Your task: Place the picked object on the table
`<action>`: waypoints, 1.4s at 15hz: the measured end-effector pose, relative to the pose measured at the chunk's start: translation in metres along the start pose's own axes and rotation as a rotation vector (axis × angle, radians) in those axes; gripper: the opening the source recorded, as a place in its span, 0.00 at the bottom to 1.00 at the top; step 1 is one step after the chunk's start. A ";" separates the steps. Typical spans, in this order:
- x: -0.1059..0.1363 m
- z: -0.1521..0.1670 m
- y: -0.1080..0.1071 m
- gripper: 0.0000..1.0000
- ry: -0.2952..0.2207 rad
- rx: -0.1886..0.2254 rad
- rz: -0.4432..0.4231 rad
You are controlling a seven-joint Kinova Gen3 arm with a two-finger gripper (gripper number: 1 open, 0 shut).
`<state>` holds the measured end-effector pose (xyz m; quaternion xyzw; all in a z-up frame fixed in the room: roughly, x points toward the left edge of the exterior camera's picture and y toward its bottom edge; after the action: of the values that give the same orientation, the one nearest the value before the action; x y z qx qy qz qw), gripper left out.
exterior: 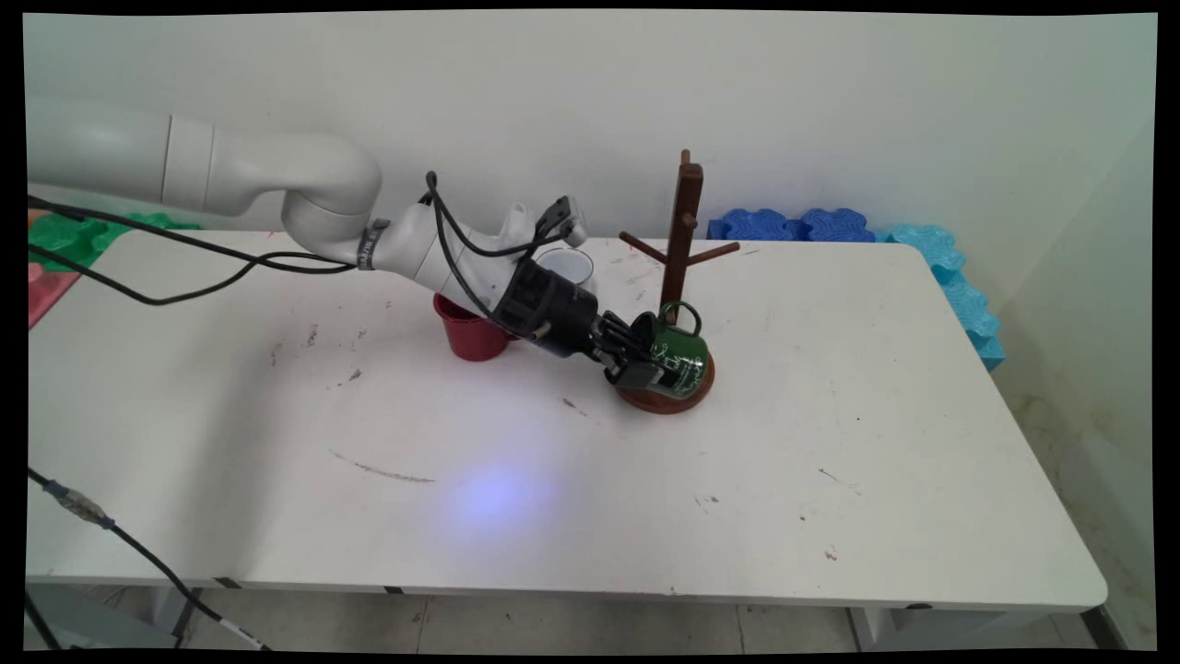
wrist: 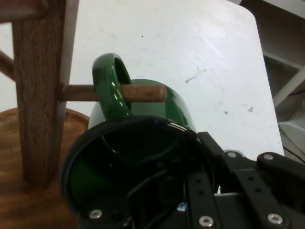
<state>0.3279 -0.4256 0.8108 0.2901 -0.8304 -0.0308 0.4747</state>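
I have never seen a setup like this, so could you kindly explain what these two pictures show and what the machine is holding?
This is a white robot arm with a black two-finger gripper. The main view looks down across a white table; the hand view comes from a camera on the hand itself. The gripper holds a green mug by its rim, one finger inside. The mug's handle is threaded over a low peg of a wooden mug tree. Behind the arm stand a red cup and a white cup. Blue foam blocks lie by the wall.

even soft light, faint shadows, sharp
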 end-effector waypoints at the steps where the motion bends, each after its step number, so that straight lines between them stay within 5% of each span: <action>1: 0.001 0.000 0.001 0.00 -0.001 -0.001 0.006; 21: 0.006 -0.007 0.011 0.00 -0.025 0.005 0.060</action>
<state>0.3259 -0.4187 0.8228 0.2659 -0.8445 -0.0181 0.4645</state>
